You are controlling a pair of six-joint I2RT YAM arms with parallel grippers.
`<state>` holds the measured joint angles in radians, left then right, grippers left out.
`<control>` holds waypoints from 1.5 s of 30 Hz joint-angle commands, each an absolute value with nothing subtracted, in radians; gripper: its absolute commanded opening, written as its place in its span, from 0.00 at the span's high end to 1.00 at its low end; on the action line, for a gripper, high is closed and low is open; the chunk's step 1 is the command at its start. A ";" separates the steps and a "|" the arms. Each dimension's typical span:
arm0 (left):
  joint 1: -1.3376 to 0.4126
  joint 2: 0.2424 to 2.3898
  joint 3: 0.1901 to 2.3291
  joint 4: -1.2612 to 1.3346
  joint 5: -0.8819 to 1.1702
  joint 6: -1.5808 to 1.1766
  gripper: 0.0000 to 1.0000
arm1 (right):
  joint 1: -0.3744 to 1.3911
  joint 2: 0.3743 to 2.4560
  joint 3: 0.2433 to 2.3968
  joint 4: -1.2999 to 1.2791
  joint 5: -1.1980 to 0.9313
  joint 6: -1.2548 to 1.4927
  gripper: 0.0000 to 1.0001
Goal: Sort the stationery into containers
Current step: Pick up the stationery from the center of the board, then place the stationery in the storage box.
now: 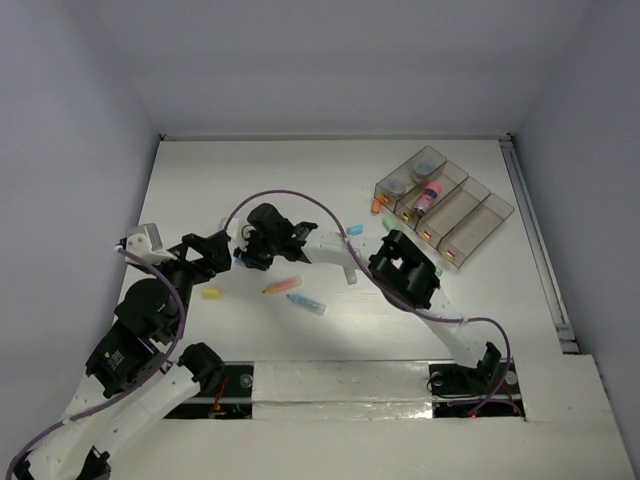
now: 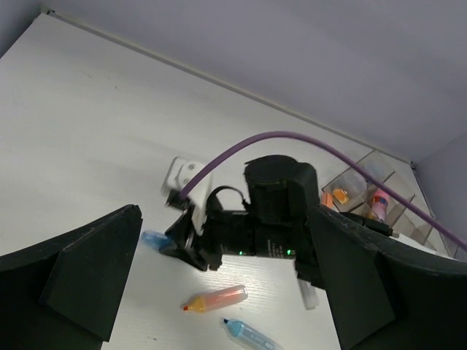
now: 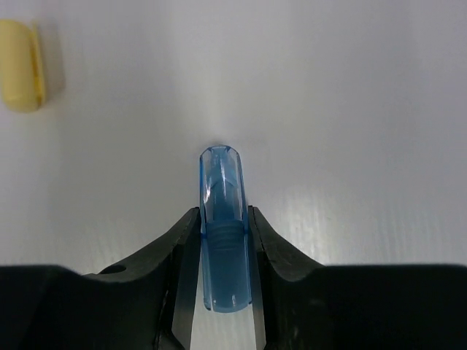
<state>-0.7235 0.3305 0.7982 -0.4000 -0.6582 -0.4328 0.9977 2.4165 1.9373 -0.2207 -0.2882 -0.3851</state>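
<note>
My right gripper (image 3: 222, 216) is shut on a short translucent blue marker (image 3: 221, 175), low over the table; in the top view this gripper (image 1: 246, 256) is left of centre. My left gripper (image 1: 207, 252) is open and empty just left of it, its fingers (image 2: 87, 270) wide apart. On the table lie an orange marker (image 1: 282, 287), a blue marker (image 1: 308, 303) and a yellow piece (image 1: 210, 293). The smoky four-compartment tray (image 1: 470, 215) stands at the far right and holds a pink marker (image 1: 428, 197) and clear tubs (image 1: 396, 186).
A blue marker (image 1: 354, 230), a pale green one (image 1: 390, 225) and an orange one (image 1: 377, 206) lie near the tray's left side. A whitish marker (image 1: 350, 275) lies by the right arm. A purple cable (image 1: 300, 197) arcs above the right wrist. Walls close the table.
</note>
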 commanded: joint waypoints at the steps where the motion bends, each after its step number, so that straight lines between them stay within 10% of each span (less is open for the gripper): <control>1: -0.721 0.342 0.790 -0.362 -0.647 -0.419 0.02 | 0.928 2.274 1.866 0.065 -0.282 -0.220 0.93; 10: -0.712 0.353 0.762 -0.296 -0.465 -0.359 0.03 | 0.688 1.870 1.429 0.440 -0.051 0.159 0.92; 22: -0.693 0.377 0.738 -0.238 -0.242 -0.301 0.03 | 0.220 1.410 0.893 0.293 0.287 0.506 0.93; 45: -0.583 0.500 0.732 -0.195 -0.014 -0.245 0.04 | -0.098 1.465 0.838 0.189 0.361 0.583 0.92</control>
